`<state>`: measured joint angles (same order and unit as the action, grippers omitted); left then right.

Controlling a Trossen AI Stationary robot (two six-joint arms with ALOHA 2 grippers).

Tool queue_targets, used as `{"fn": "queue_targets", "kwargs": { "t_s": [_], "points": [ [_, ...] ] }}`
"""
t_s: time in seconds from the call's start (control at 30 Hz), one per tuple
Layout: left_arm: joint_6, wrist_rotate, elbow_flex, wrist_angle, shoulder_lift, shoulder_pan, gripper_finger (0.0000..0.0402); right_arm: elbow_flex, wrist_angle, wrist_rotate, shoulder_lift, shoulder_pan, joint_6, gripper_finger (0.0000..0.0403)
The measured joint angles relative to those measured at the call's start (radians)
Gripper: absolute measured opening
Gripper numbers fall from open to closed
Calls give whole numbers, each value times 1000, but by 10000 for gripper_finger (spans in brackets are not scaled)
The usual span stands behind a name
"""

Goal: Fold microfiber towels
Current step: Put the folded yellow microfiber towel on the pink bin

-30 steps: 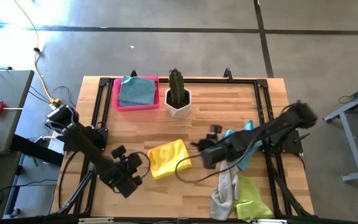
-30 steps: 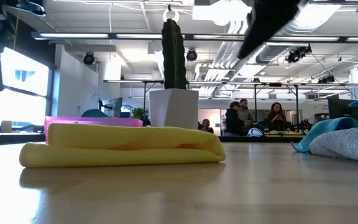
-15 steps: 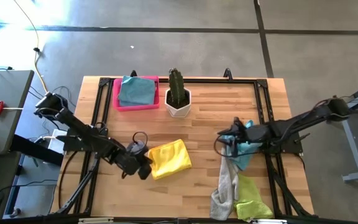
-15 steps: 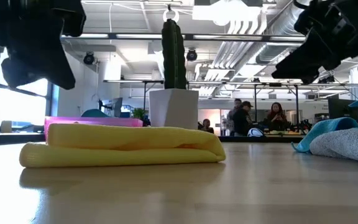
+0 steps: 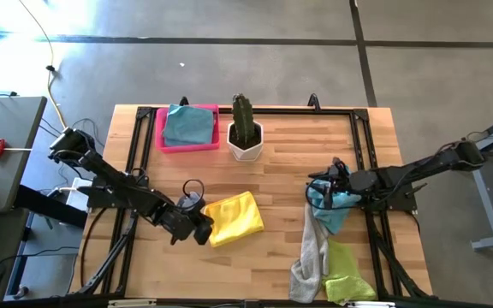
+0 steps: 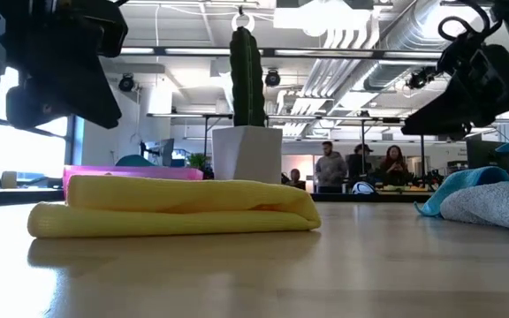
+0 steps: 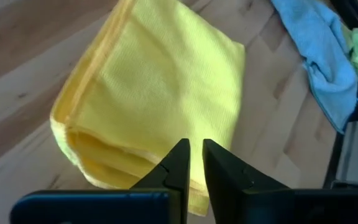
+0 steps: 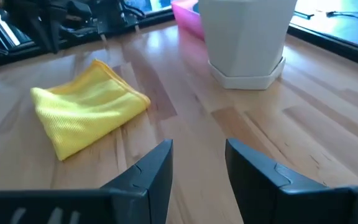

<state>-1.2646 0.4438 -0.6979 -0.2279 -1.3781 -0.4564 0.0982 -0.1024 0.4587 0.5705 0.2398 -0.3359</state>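
Near the middle of the counter (image 5: 281, 154) lies the yellow towel (image 5: 233, 217), folded into a thick pad with its layered edges showing in the left wrist view (image 7: 160, 93). Just beside its left edge hangs the left gripper (image 5: 198, 229), its jaws drawn almost together with only a thin slit between them and nothing held; in its own wrist view the fingertips (image 7: 180, 155) hover over the towel's near edge. Toward the right side of the counter a light blue towel (image 5: 335, 205) lies crumpled, with a grey towel (image 5: 311, 257) trailing from it toward the front edge and a lime green towel (image 5: 346, 272) beside that. The right gripper (image 5: 322, 186) sits above the blue cloth's left end, jaws parted and empty, facing the yellow towel. At the back, a pink tray (image 5: 163, 137) holds another blue towel (image 5: 188, 125), and a white pot with a cactus (image 5: 245, 128) stands just right of it.
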Motion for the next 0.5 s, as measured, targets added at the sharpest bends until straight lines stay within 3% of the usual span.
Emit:
{"fn": "queue_targets", "kwargs": {
  "t_s": [0.23,0.5],
  "points": [
    [0,-4,0,38,0,7,102,0,16,0,6,0,-3,139],
    [-147,31,0,167,-37,-25,173,0,24,0,12,0,-3,139]
  ]
}}
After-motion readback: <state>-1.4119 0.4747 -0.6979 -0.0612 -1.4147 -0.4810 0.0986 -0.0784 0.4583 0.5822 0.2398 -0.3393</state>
